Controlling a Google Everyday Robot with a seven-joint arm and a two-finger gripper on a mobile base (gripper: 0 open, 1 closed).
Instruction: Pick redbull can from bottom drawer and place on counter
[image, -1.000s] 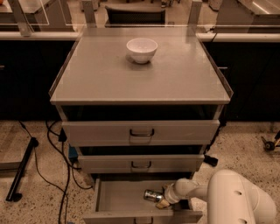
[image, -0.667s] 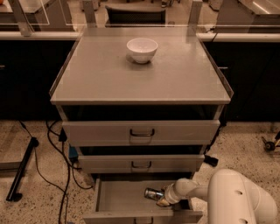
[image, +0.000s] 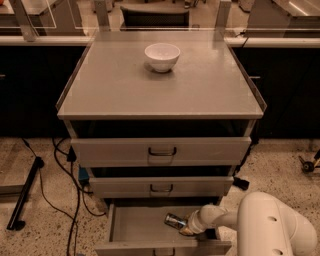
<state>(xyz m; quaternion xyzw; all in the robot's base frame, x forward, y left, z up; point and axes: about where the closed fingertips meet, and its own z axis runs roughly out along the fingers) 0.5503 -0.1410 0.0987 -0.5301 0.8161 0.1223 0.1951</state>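
Note:
The bottom drawer (image: 135, 230) is pulled open at the foot of the cabinet, with its flat grey floor showing. The redbull can (image: 175, 221) lies on its side in the drawer's right half, dark with a silver end. My gripper (image: 186, 227) reaches into the drawer from the right on a white arm and is right at the can's right end. The counter (image: 115, 85) is the broad grey cabinet top above.
A white round bowl (image: 162, 56) stands at the back middle of the counter. Two closed drawer fronts (image: 161, 150) with loop handles sit above the open drawer. Black cables (image: 65, 165) and a dark bar (image: 25, 195) lie on the speckled floor at left.

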